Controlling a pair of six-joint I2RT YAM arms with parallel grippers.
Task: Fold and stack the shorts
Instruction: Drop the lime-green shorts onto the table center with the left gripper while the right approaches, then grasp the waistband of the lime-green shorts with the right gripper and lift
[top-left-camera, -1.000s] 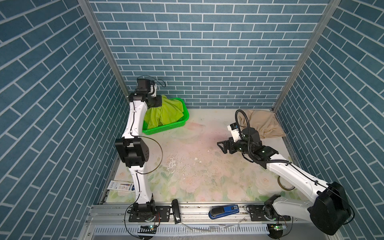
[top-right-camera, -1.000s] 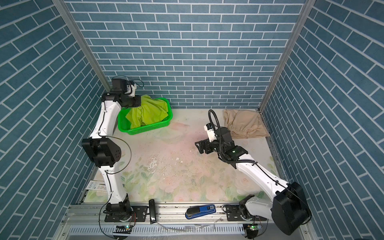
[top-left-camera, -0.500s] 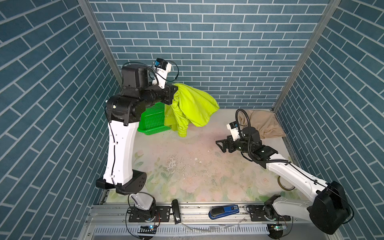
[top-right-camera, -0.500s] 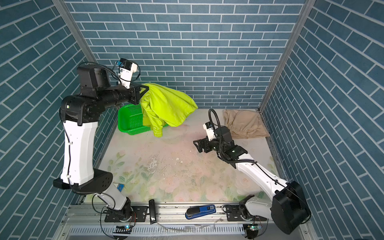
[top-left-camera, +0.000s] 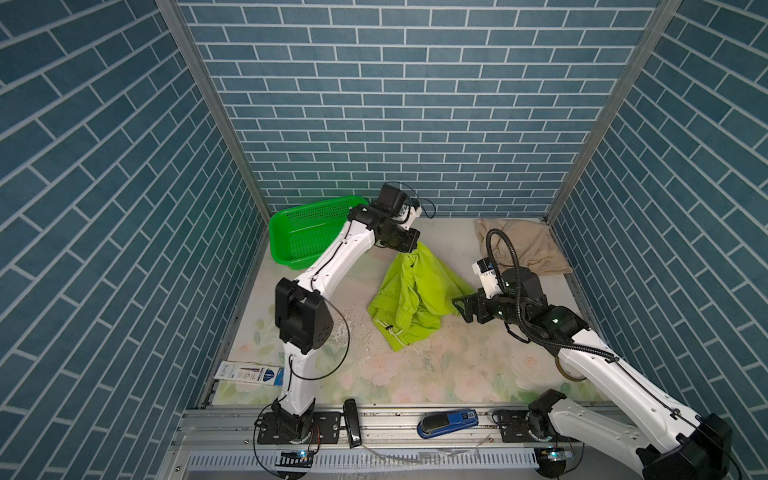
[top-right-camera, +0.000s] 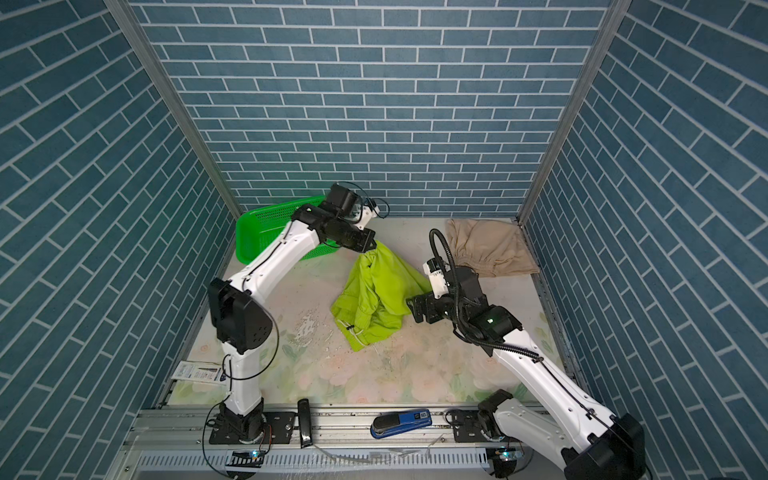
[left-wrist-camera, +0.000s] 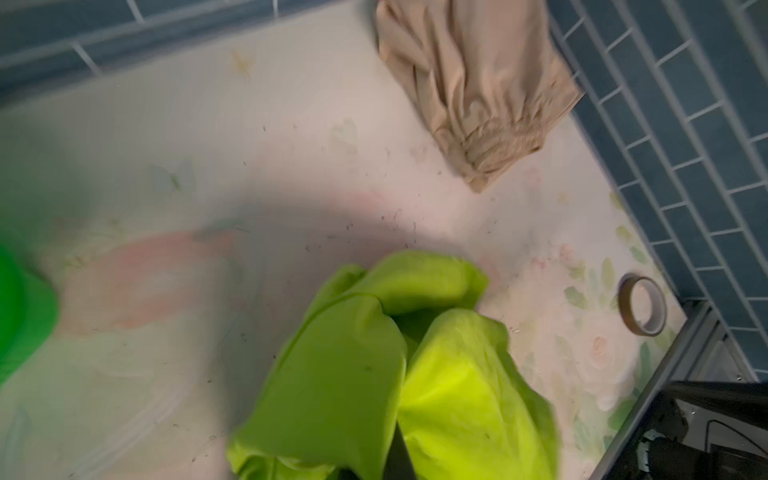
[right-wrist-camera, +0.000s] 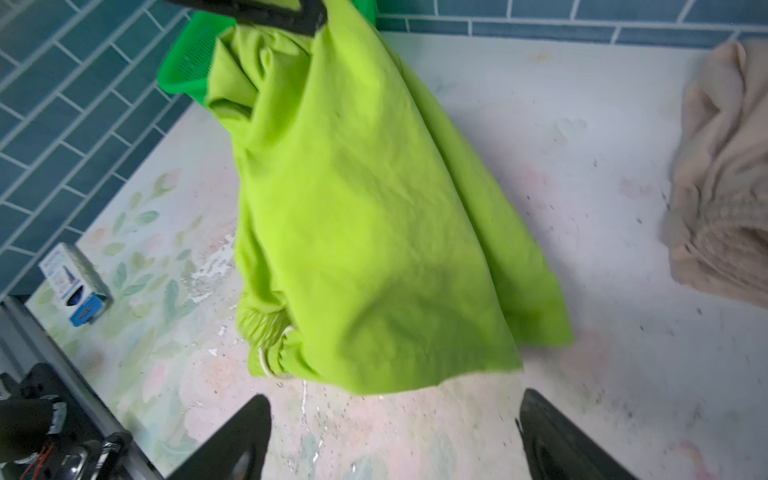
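Showing tape roll (left-wrist-camera: 624, 307) beyond lime shorts (left-wrist-camera: 353, 365): left wrist.

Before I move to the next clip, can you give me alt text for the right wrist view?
The lime green shorts hang bunched from the shut left fingers, their waistband end resting on the floral table. The right fingers stand wide open and empty, just short of the cloth. The beige shorts lie crumpled apart from them, and a green basket sits behind.

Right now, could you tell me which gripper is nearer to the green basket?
Left. The left gripper, shut on the lime shorts, hangs just beside the basket; the right gripper stands open on the far side of those shorts, farther away.
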